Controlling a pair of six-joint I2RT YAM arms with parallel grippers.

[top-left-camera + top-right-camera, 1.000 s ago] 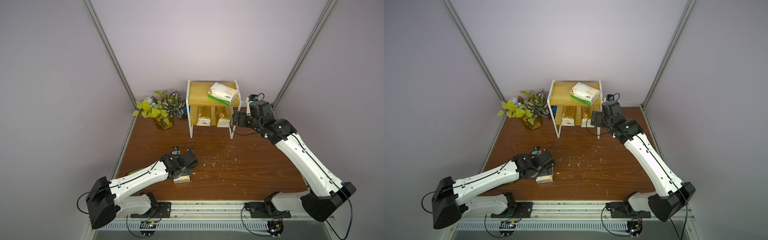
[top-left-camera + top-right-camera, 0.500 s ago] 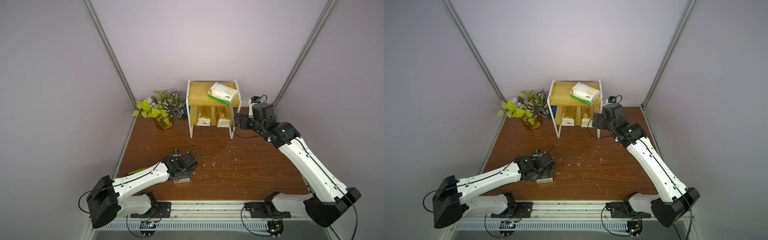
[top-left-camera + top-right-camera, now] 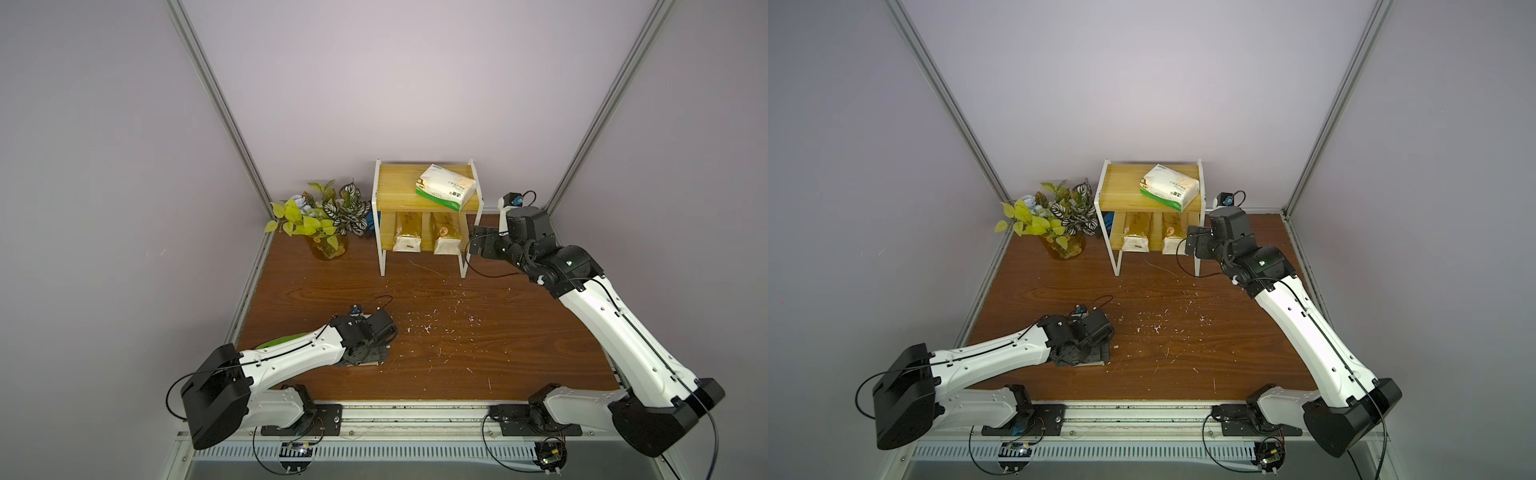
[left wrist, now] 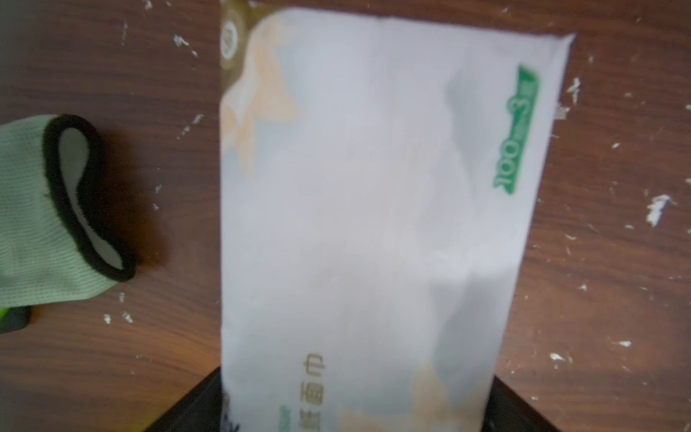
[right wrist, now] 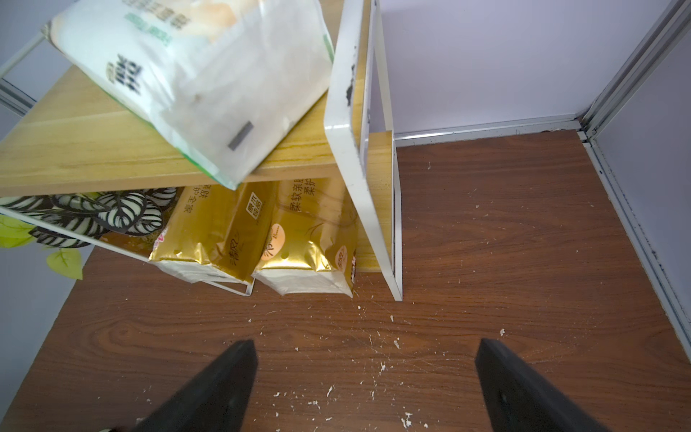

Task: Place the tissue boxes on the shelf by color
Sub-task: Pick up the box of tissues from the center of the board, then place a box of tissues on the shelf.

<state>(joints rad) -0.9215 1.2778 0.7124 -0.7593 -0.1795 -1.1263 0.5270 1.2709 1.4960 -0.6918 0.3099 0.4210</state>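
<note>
1. The left gripper [image 4: 353, 377] is spread wide, its fingers straddling a white tissue pack [image 4: 374, 187] that lies flat near the table's [image 3: 457, 353] front-left corner, beside a green glove [image 4: 30, 209].
2. The right gripper [image 5: 366, 344] is spread and empty, just off the right front leg of the shelf [image 3: 399, 195], which stands at the table's back edge.
3. The other white pack [image 3: 445, 192] lies askew on the top board, with two gold packs [image 3: 407, 232] below.
4. The floor pack's green tag reads "100"; gold characters read "面巾".
5. Since a second ago the left gripper has sunk onto the pack, and the right has backed off slightly.
</note>
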